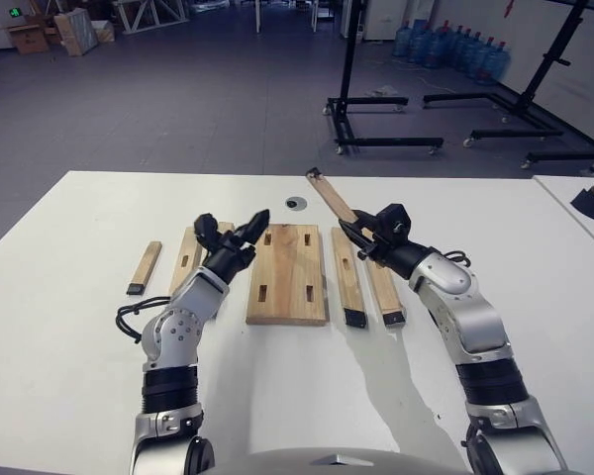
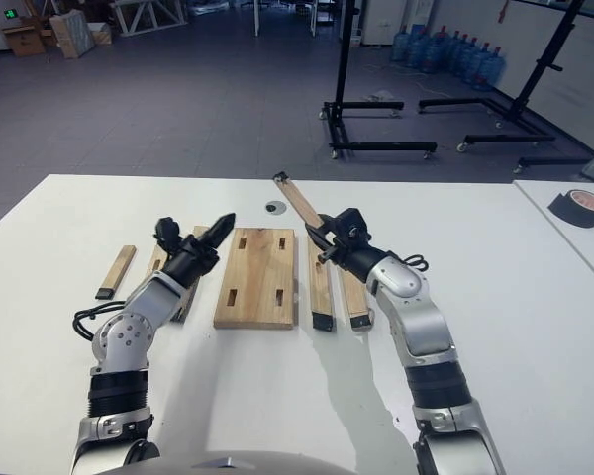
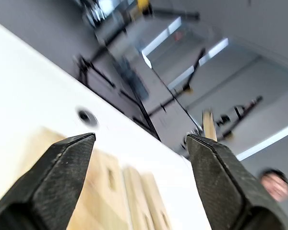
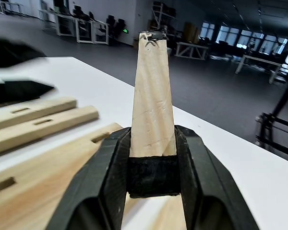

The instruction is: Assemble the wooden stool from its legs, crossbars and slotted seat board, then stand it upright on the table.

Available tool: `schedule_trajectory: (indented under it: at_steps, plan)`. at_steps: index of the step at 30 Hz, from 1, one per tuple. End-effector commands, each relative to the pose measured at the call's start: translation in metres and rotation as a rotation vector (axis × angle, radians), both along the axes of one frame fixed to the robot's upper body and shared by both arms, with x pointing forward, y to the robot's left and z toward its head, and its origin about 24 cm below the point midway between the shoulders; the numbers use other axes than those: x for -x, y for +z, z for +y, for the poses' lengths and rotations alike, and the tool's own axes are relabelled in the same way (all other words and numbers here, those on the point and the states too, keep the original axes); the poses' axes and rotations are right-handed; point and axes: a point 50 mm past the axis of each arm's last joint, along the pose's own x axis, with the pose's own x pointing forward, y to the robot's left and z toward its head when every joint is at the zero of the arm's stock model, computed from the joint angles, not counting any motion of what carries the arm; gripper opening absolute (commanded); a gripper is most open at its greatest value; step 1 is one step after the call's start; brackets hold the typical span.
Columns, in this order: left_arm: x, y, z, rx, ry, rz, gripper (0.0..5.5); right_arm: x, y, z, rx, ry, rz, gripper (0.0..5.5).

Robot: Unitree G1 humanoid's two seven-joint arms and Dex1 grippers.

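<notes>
The slotted seat board lies flat on the white counter, with two legs just to its right. The right gripper has its jaws pinching a wooden crossbar, tilted up off the surface. The left gripper hovers over the board's left edge, jaws spread. Beyond are grey floor, black wheeled stands and water bottles.

Tape roll on side table; water jugs, black stands behind.

white table carries the slotted seat board, two legs just right of it, a short crossbar well left.
</notes>
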Motion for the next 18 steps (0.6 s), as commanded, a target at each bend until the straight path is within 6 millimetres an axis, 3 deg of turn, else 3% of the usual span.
schedule_trajectory:
  at_steps: [1,7,18]
  plan:
    - [0.000,0.003,-0.003,0.078,-0.035,0.050,3.46,0.006,0.005,0.015,0.032,0.088,-0.025,1.28]
    - [0.000,0.021,-0.005,0.178,-0.076,0.002,3.46,0.020,-0.007,0.038,0.089,0.229,-0.009,1.28]
    - [-0.002,0.027,-0.005,0.253,-0.092,-0.006,3.46,0.023,-0.007,0.040,0.059,0.292,0.005,1.28]
